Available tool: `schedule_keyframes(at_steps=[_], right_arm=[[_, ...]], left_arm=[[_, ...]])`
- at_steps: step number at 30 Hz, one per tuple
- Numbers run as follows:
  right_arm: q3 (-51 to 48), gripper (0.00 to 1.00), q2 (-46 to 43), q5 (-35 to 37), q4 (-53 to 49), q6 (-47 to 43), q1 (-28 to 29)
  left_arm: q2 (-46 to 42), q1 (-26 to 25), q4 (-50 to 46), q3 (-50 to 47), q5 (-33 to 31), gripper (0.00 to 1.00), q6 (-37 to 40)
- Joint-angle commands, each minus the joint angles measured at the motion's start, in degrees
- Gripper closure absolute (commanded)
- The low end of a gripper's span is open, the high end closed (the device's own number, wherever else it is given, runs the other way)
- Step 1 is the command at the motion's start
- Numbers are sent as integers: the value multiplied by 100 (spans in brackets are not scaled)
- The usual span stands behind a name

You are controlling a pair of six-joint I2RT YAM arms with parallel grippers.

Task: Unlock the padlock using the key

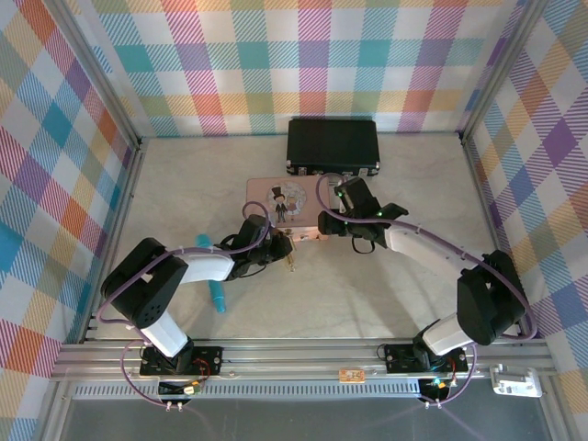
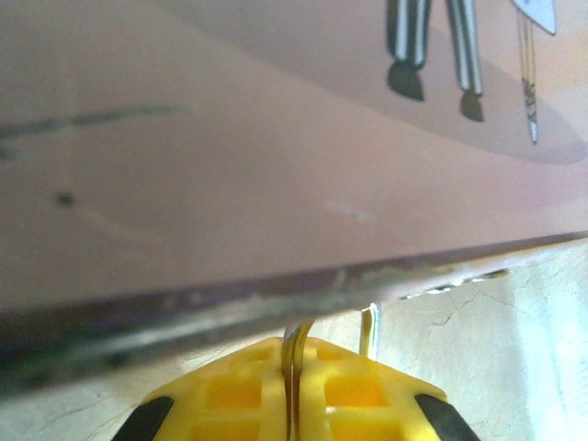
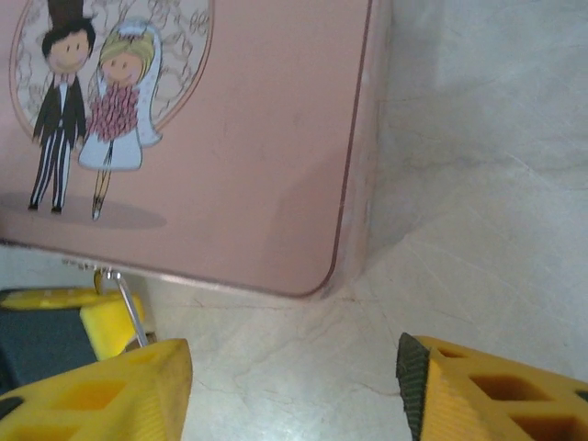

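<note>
The pink tin (image 1: 265, 195) lies mid-table. The small brass padlock (image 1: 292, 260) sits at the tin's front edge. My left gripper (image 1: 278, 244) is against that edge. In the left wrist view its yellow fingers (image 2: 230, 390) are shut on one leg of a thin metal loop, apparently the padlock's shackle. The other silvery leg (image 2: 369, 329) stands just to the right. The padlock's body is hidden there. My right gripper (image 3: 294, 367) stands open over bare table by the tin's (image 3: 257, 138) front right corner, holding nothing. The shackle wire (image 3: 131, 312) runs beside its left finger. The key is hidden.
A black case (image 1: 333, 145) stands behind the tin at the back. A long teal pen (image 1: 214, 280) lies on the table beneath the left forearm. Checked walls close the table in on three sides.
</note>
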Motion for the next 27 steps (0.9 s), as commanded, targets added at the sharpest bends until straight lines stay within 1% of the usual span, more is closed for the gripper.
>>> schedule_keyframes(at_steps=[1, 2, 6, 8, 11, 16, 20, 27], right_arm=[[222, 35, 205, -58, 147, 181, -166], [246, 34, 283, -91, 234, 203, -188], [470, 33, 724, -163, 456, 238, -209], [642, 33, 1031, -178, 506, 325, -231], [719, 35, 1300, -148, 632, 634, -242], [519, 43, 1399, 73, 802, 1219, -249], [182, 48, 1302, 149, 1063, 1691, -249], [-318, 54, 1146, 146, 1401, 2286, -249]], left_arm=[[-247, -36, -85, -102, -33, 98, 57], [-238, -34, -96, -100, -29, 100, 50], [-209, -35, -24, -115, 26, 100, -111], [-209, -36, 85, -174, -30, 100, -379], [-234, -36, 285, -320, -246, 100, -1007], [-294, -36, 626, -594, -843, 100, -2040], [-440, -70, 731, -774, -1523, 100, -2819], [-413, -172, 656, -790, -2379, 100, -3793]])
